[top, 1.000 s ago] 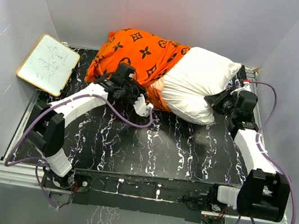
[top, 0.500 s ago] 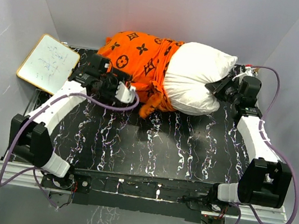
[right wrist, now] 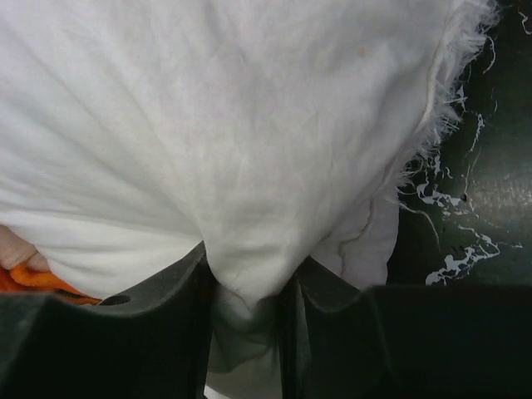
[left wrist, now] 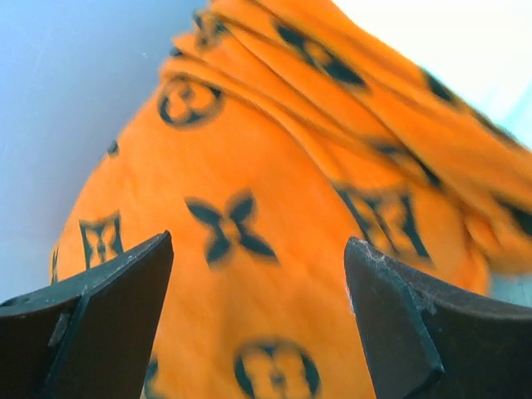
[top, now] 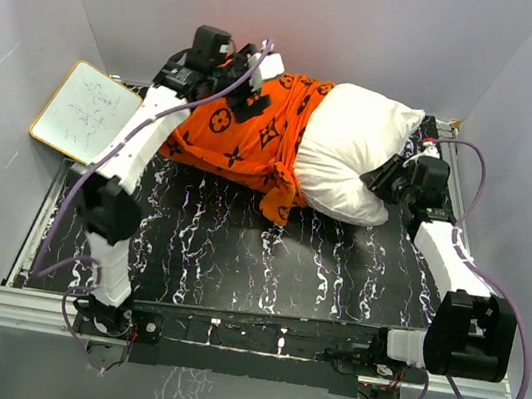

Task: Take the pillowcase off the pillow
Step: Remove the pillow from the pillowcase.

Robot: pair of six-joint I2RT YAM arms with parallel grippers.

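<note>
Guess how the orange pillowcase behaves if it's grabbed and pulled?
Likely floppy: the pillowcase lies bunched in folds and sags off the pillow. Probably light for its size, being soft folded cloth. May drag rather than slide, since it is gathered around the pillow's middle.

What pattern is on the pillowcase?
The pillowcase is bright orange with black flower and circle motifs; left wrist view shows it best.

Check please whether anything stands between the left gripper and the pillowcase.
Nothing visible does. In the left wrist view the left gripper has its open fingers framing bare orange pillowcase, with no object between them. The right gripper pinches the white end of the pillow, away from that path.
</note>
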